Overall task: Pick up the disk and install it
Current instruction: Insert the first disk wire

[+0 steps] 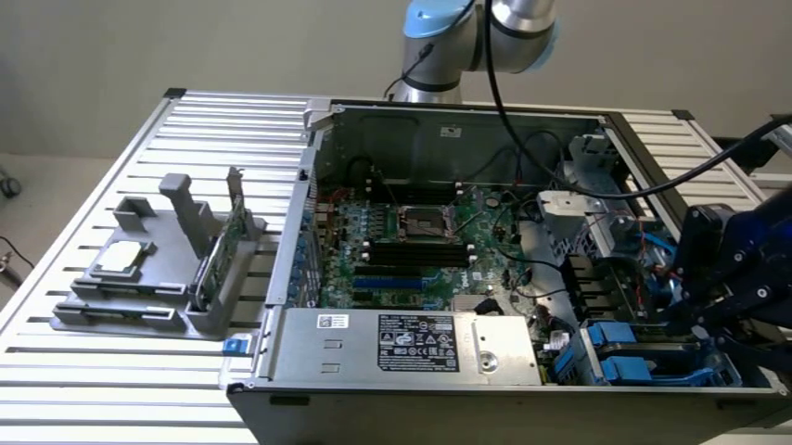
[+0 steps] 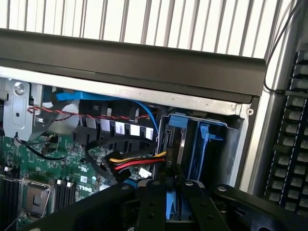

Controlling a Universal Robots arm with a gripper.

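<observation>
Slatted bench (image 1: 111, 371) carries an open computer (image 1: 421, 250); at four o'clock my gripper (image 2: 174, 202) pinches the black plug of the red and yellow wires.

The gripper (image 2: 175, 204) is cut off by the picture's edge in the wrist view, but its fingertips can be seen. Something black sits between its fingers (image 2: 153, 202), but most of it is hidden. In the exterior view the gripper (image 1: 730, 278) is dark and partly past the edge. The label (image 1: 418, 336) on the silver box (image 1: 409, 345) has print too small to read.
</observation>
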